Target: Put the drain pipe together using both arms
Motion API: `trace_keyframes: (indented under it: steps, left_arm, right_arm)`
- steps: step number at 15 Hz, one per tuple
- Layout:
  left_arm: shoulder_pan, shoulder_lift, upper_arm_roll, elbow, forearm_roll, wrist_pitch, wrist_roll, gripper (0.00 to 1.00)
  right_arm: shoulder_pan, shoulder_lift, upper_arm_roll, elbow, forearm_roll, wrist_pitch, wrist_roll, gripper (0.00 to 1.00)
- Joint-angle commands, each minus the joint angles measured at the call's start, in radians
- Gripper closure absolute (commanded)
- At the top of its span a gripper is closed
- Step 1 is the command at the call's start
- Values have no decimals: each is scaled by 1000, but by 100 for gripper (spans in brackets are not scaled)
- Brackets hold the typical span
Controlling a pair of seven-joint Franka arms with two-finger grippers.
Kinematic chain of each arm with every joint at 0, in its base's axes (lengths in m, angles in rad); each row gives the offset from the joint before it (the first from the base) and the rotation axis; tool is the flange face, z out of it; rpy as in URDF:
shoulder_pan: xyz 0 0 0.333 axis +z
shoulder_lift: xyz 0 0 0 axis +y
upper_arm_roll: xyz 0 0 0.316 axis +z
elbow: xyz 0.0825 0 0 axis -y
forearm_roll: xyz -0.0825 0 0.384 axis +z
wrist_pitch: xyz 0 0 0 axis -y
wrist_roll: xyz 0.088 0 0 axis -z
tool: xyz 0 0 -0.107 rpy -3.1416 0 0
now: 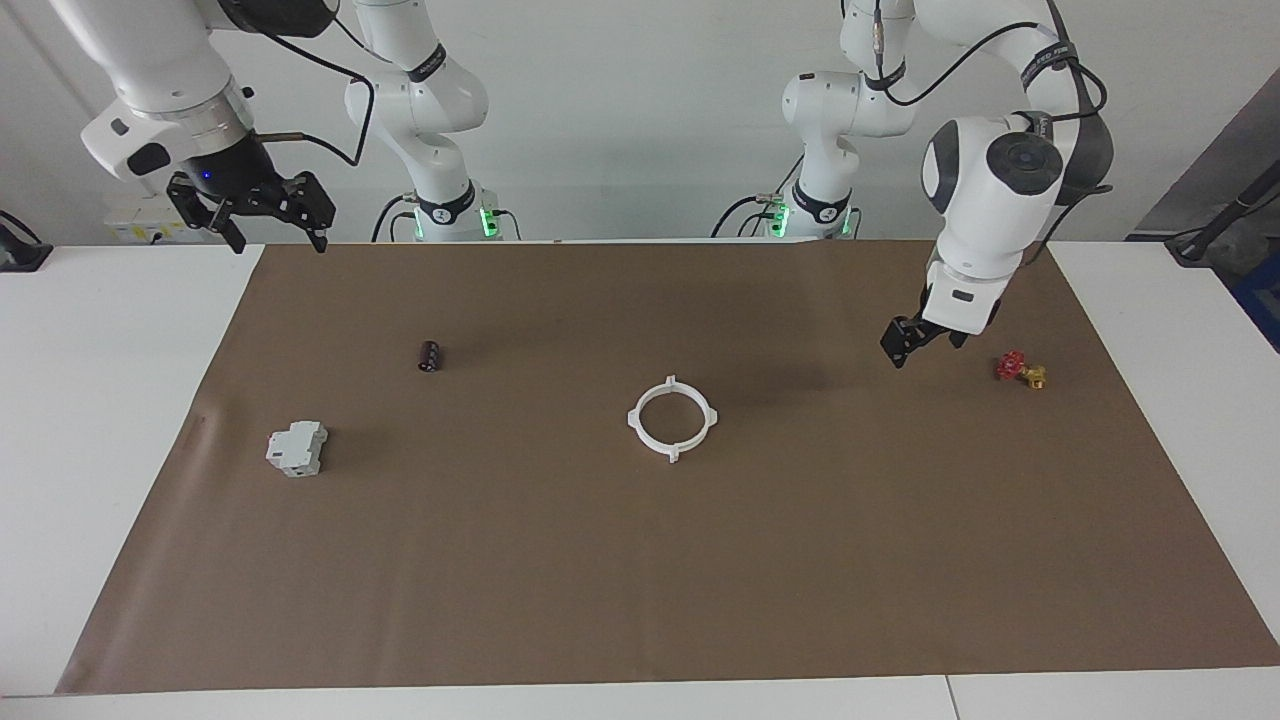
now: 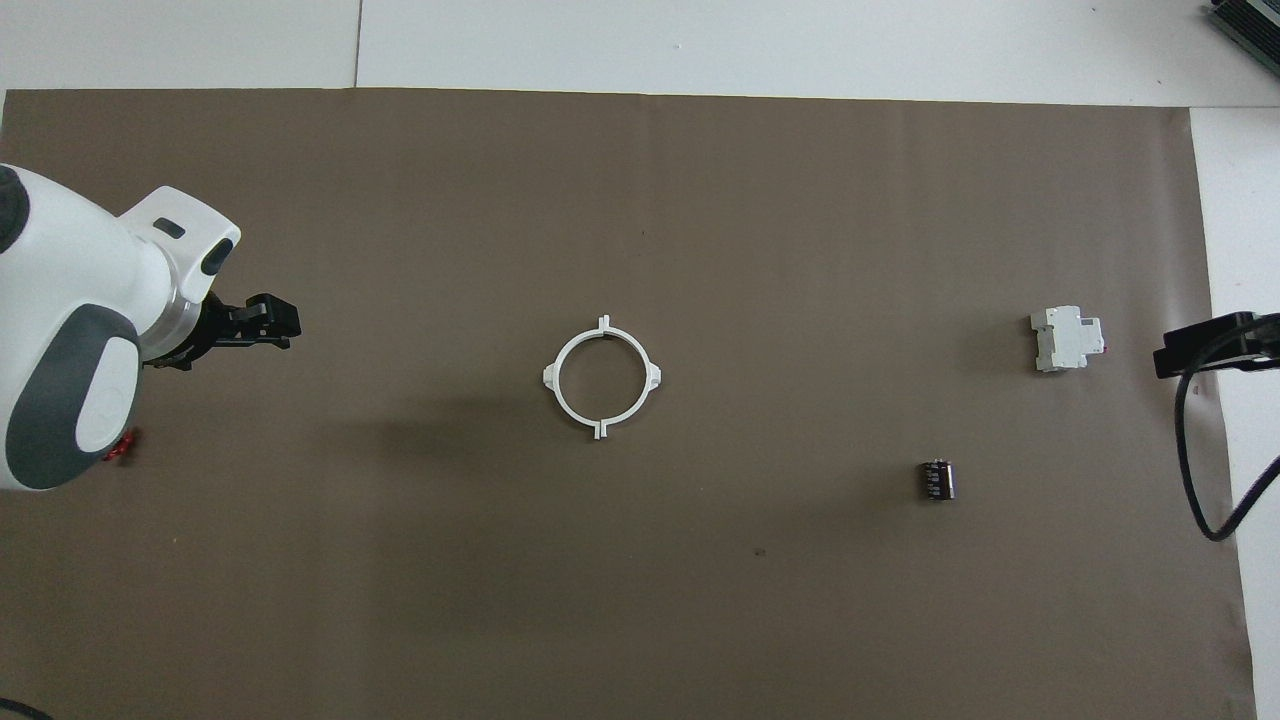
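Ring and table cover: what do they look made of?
Ring: probably moulded plastic, plain white and matt, thin-walled with small outward tabs. Table cover: looks like brown kraft paper or thin card, matt, with a straight cut edge and a faint crease near the grey-white block.

High facing and overhead views share the brown mat

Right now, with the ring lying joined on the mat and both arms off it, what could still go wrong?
1. The left gripper, open and empty, hangs well above the mat near the red-and-yellow valve piece; dipping could knock it.
2. The drain pipe lies loose and unheld; I cannot tell whether its halves are locked, so a bump might split them.
3. The right gripper waits raised at its own end.
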Motion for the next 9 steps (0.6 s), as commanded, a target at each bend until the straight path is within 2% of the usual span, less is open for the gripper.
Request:
trace_keyframes:
  steps: [1,7,9]
  left_arm:
    - [85,-43,-10,-13,-89,-23,165,0]
    - [139,-63,5,-15,-96,-56,417,0]
    - [137,-62,5,-10,-96,-53,426,0]
  right_arm:
    - [-9,-7,5,-2,23,-9,5,0]
    - [-9,-7,5,-2,23,-9,5,0]
    - [-9,-7,5,-2,23,-9,5,0]
